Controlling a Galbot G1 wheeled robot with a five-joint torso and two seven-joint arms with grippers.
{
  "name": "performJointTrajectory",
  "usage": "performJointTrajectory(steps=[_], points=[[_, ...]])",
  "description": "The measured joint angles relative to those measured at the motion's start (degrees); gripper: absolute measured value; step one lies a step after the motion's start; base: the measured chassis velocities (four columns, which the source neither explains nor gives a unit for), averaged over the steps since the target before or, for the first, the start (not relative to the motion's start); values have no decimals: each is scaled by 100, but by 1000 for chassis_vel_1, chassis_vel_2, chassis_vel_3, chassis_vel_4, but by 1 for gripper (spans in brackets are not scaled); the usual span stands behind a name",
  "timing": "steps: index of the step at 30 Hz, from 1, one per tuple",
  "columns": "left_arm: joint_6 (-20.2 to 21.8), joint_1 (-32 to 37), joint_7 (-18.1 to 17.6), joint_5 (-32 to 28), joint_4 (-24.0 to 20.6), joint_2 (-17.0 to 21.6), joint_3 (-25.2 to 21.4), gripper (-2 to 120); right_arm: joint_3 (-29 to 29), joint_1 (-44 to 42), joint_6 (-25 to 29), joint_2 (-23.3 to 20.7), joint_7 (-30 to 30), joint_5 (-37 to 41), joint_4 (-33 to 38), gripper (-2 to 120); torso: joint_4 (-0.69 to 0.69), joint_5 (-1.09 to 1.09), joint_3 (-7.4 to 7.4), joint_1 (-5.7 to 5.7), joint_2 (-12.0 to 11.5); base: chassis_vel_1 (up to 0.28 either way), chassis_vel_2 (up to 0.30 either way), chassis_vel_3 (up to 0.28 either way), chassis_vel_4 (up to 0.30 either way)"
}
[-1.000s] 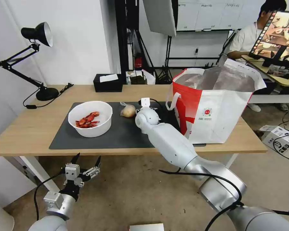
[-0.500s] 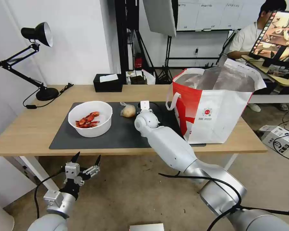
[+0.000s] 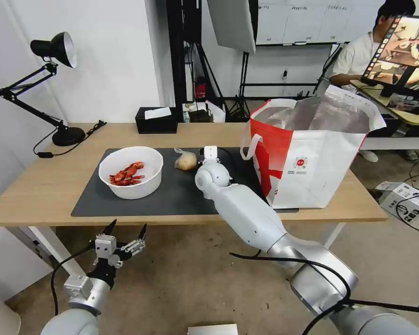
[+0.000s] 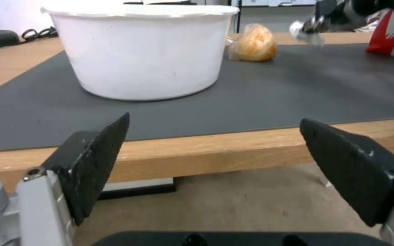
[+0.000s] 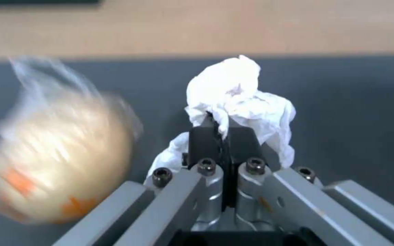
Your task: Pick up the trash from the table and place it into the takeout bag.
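The right gripper [image 5: 223, 136] was over the large dark grey rectangular mat [image 3: 172, 195] on the long light-wood table [image 3: 42, 186], its two black fingers [image 5: 204, 140] pressed together and clamped on a crumpled white tissue [image 5: 247, 102], which bulged out above and beside the fingertips. In the head view the right arm reached across the mat from the robot's right, its wrist sitting between the takeout bag and a small clear plastic bag holding a beige lump [image 3: 186, 161]; that small bag lay on the mat just beside the gripper, on its left, and appeared blurred in the right wrist view [image 5: 60, 150]. Farther left on the mat stood a white round bowl [image 3: 131, 171] with red crayfish shells [image 3: 125, 173] in it, upright and well apart from the right gripper. The large white takeout bag with red panels and silver foil lining [image 3: 312, 153] stood open on the table's right end, its near corner overlapping the mat's right edge, a white strap handle [image 3: 250, 146] hanging at its left side. The left gripper [image 3: 125, 230] hung below the table's front edge, on the left, with its black fingers [image 4: 96, 160] spread wide and holding nothing; from its wrist camera the bowl [image 4: 142, 51] and the bagged lump [image 4: 254, 42] showed across the mat. A black tissue box [image 3: 157, 120] sat at the table's back edge.
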Motion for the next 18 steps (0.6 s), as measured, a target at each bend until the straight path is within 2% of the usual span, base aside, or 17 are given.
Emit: performJointTrajectory(steps=[2,7,8,11,12,16,18], points=[[0,-4,-2,0,0,-3,7,100,-12,-39,66,-93,12,-55,215,0,0,0,0,0,0,0,0,0,0],[0,4,-10,0,-36,-14,17,100,-205,-270,252,-753,94,-200,1602,0,-2,1,0,-1,0,0,0,0,0],[0,4,-10,0,-36,-14,17,100,-205,-270,252,-753,94,-200,1602,0,-2,1,0,-1,0,0,0,0,0],[0,34,-12,0,-63,-17,9,100,-358,-434,312,-1157,175,-285,2328,0,-1,1,0,-1,0,0,0,0,0],[0,34,-12,0,-63,-17,9,100,-358,-434,312,-1157,175,-285,2328,0,-1,1,0,-1,0,0,0,0,0],[0,63,-13,4,-73,-32,0,100,-469,-621,563,-1422,65,-833,2777,0,-1,1,-1,-1,0,0,0,0,0],[0,99,-13,8,-88,-41,-16,100,-490,-775,821,-1547,-198,-1353,2943,0,-1,1,0,-1,0,0,0,0,0]])
